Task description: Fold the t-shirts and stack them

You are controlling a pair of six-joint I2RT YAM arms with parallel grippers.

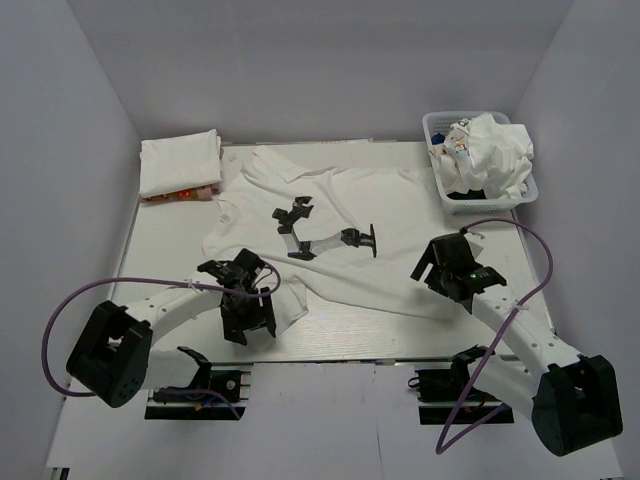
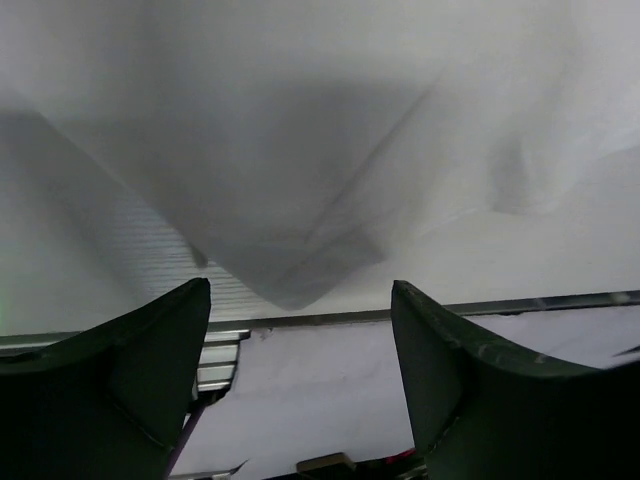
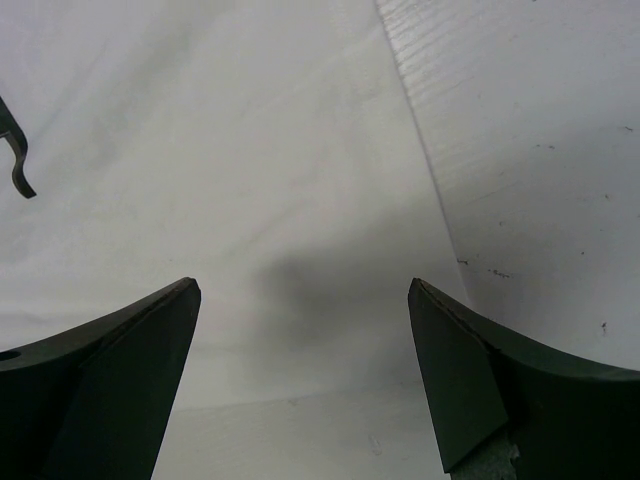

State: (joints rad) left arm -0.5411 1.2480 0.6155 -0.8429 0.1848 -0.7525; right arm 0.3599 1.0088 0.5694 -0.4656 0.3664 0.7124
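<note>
Left wrist shows my left gripper [image 2: 300,285] released over the near corner of the printed t-shirt [image 1: 400,200]; my right gripper [image 3: 305,285] hangs released over its right edge.

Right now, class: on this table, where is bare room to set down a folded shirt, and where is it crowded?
Bare: the table strip between the folded stack and left gripper; the near edge before the spread t-shirt. Crowded: around the basket.

Spread t-shirt [image 1: 400,205] is showing white, bearing a black print [image 1: 345,238] at centre; folded shirts [image 1: 178,162] at ten o'clock showing white; basket [image 1: 432,122] at two o'clock showing white lattice
</note>
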